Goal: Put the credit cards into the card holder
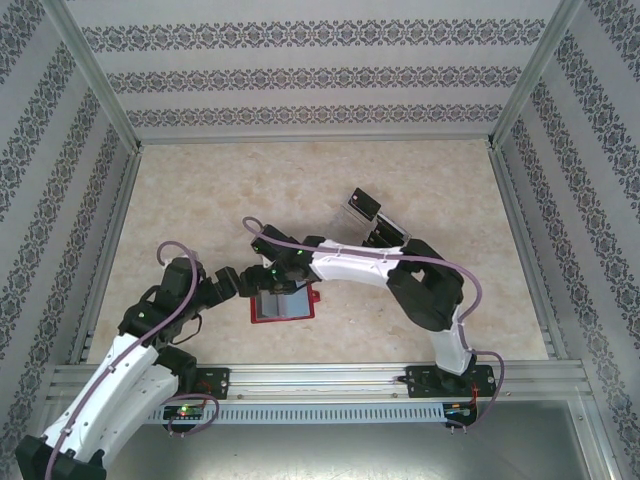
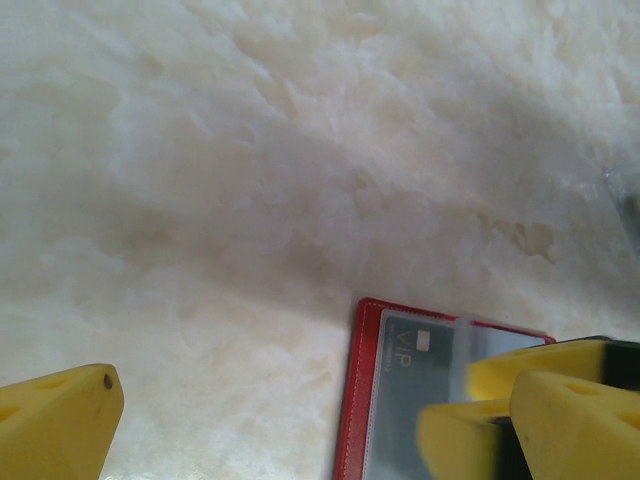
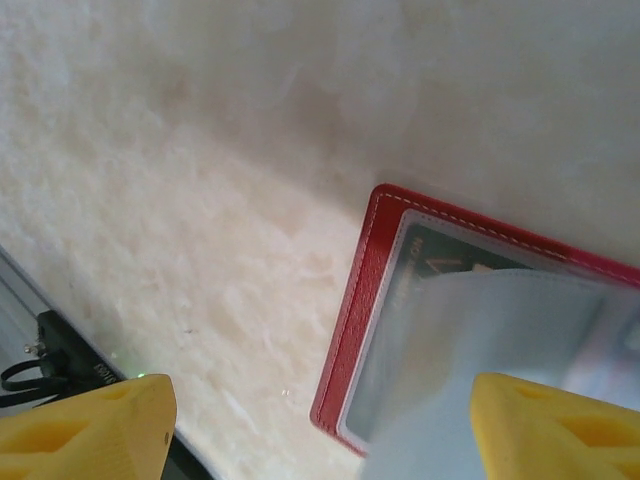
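One card [image 2: 402, 358]: dark, already inside the wallet's clear pocket [image 3: 480, 320].
Wallet [image 1: 285, 305]: lying open, flat, under both your claws.
Left claw [image 2: 315, 395]: jaws wide apart, empty, at the wallet's edge.
Right claw [image 3: 322, 392]: jaws apart over the pocket, nothing pinched.
Handling: card looks thin, stiff, light and slick, so pinch a short edge. Pocket film looks floppy.

I see a cream marbled tabletop [image 1: 200, 190], a small clear plastic rack [image 1: 362, 208] standing right of centre, and floral-striped walls [image 1: 300, 75].
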